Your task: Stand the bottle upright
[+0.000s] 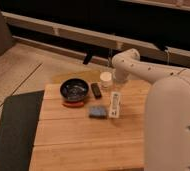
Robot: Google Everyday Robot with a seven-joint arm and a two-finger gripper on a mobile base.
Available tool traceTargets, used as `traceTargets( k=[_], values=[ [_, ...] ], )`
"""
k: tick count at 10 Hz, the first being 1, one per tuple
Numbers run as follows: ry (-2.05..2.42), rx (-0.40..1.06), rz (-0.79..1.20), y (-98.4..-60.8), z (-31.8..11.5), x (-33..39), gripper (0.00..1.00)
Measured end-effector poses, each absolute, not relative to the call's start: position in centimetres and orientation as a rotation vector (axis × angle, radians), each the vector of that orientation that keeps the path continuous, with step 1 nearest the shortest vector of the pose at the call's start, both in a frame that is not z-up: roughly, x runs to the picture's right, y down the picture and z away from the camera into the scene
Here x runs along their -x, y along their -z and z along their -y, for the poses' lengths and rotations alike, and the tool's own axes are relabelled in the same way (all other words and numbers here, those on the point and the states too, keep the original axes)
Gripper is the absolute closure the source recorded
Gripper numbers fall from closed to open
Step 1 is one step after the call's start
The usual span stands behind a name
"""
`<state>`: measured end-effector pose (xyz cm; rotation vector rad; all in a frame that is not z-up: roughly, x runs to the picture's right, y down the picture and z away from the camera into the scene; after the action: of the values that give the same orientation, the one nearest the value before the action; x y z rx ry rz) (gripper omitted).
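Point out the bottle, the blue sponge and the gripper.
bottle [115,105], camera view, middle of its lying body.
blue sponge [97,111], camera view, top face.
gripper [119,80], camera view, arm's tip beside the cup [106,79].

My arm [153,74] is glossy white, built of rounded tubular links, one carrying a row of small dark dots. It swells into a broad white shell [170,125] with two more dots. My closed jaws sit at the counter's [78,145] far edge, toward its right corner.

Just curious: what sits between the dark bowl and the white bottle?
A small black oblong object, in the camera view; the gripper hangs beside the cup, beyond the bottle.
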<state>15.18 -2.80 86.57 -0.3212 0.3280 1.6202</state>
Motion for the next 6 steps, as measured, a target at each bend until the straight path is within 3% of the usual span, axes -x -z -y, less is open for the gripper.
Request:
traceTargets(
  k=[6],
  values=[
    [-1.544, 0.217, -0.218, -84.2, 6.7, -14.9, 1.00]
  ],
)
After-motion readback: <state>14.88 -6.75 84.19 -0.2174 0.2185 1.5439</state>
